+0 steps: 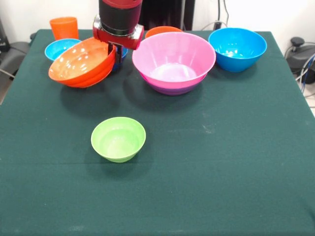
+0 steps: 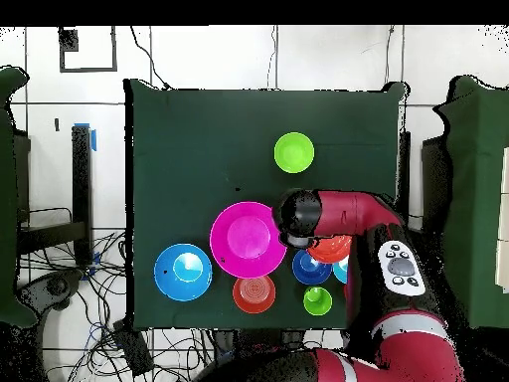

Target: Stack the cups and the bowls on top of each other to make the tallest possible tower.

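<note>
Wide orange bowl [image 1: 81, 63] hangs tilted, off the cloth.
My gripper [image 1: 117, 49] pinches its rim, just beside the pink bowl [image 1: 173, 60] nested in purple; I'd level it before lowering it centred onto that stack.

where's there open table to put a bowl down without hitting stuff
The widest bare cloth is the whole near stretch in the front view, around and below the small lime-green bowl, and the side under the big blue bowl. The far edge is crowded: the tilted orange bowl at the gripper, the pink bowl nested in a purple one, and the orange cup.
</note>
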